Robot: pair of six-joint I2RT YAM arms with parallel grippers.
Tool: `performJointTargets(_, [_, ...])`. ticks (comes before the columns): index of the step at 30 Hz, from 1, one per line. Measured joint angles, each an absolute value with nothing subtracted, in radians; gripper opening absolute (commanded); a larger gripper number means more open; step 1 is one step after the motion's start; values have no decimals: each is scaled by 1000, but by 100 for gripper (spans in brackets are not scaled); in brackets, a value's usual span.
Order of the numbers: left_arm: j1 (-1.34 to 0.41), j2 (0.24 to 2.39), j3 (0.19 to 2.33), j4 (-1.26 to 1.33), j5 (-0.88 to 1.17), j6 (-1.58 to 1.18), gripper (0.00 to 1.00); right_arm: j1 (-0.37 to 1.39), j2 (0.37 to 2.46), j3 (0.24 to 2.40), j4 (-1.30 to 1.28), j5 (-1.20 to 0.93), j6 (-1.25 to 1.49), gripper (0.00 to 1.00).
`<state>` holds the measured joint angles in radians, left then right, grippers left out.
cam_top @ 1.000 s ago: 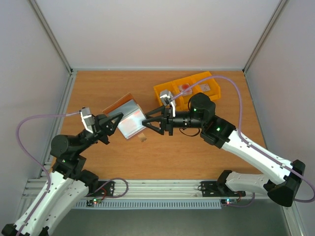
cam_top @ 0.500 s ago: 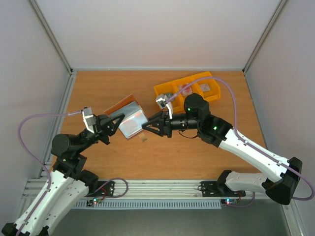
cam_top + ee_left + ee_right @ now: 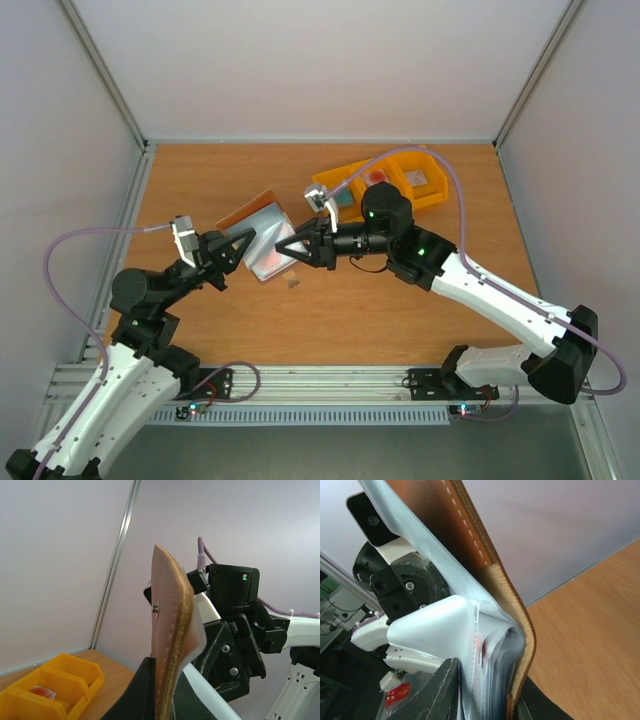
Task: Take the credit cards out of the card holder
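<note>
Right tool (image 3: 285, 249) nearer, narrower, astride stitched brown-leather card holder (image 3: 255, 230)

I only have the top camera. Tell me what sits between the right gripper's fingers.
Observer: Right wrist view: the right gripper straddles the card holder, with clear sleeves and the leather cover's edge between its fingers.
Operator: Report any card there.
Observer: A thin red sliver shows among the sleeves; whether it is a credit card, I cannot tell.
Operator: Now the left side.
Observer: Left wrist view: the left gripper pinches the cover edge-on, upright, metal snap stud showing.
</note>
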<state>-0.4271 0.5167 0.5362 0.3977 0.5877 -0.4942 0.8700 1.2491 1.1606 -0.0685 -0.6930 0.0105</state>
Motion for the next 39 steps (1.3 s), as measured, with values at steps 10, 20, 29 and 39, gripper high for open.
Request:
performJointTargets(10, [-426, 515, 502, 446, 568, -502, 22, 869, 1270, 1177, -65, -688, 36, 4])
performJointTargets(20, [-429, 460, 484, 335, 618, -383, 74, 817, 1257, 1347, -476, -548, -18, 1])
performJointTargets(29, [-433, 478, 648, -85, 663, -18, 80, 813, 1239, 1565, -1031, -325, -60, 1])
performJointTargets(39, [-597, 780, 944, -588, 457, 440, 99, 813, 1325, 1559, -1097, -260, 6, 1])
